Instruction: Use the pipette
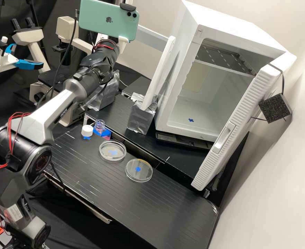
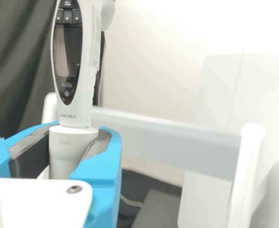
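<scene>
In the high view, the white body of my gripper (image 1: 122,44) shows beside the teal phone at the arm's far end, above the back of the bench. Seen from the wrist, my gripper (image 2: 77,129) has its two blue fingers closed around the collar of the pipette (image 2: 73,111), one pad against each side. The pipette stands about upright, its dark display facing the camera; its lower end is hidden behind the fingers and white mount. Behind it runs the pale rail of a rack (image 2: 177,142). On the bench lie two clear dishes (image 1: 112,157) (image 1: 138,177).
An open bottle (image 1: 99,126) and a white cap (image 1: 87,130) stand near the dishes. Farther back are a foil-wrapped rack foot (image 1: 141,117), a white upright panel (image 1: 160,74) and an open white incubator (image 1: 207,136). A microscope (image 1: 36,34) stands at the back left.
</scene>
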Tool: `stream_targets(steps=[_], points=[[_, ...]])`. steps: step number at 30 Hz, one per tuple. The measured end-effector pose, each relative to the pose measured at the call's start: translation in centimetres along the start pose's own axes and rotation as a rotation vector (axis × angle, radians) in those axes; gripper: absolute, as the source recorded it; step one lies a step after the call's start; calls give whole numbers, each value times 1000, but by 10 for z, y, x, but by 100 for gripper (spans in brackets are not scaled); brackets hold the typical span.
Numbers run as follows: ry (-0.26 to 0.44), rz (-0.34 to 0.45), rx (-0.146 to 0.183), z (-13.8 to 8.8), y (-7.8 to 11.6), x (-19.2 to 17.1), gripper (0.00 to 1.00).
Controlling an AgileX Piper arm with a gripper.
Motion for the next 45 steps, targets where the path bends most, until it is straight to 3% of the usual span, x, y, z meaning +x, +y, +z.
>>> stream_targets(steps=[4,9,21,25,45], points=[[-60,-65,-4,13,-8,18,0],[-91,-87,2,16,-8,25,0],[-117,-103,-14,14,-14,29,0],[-129,-124,0,19,-20,36,0],[-158,-129,6,31,-21,41,0]])
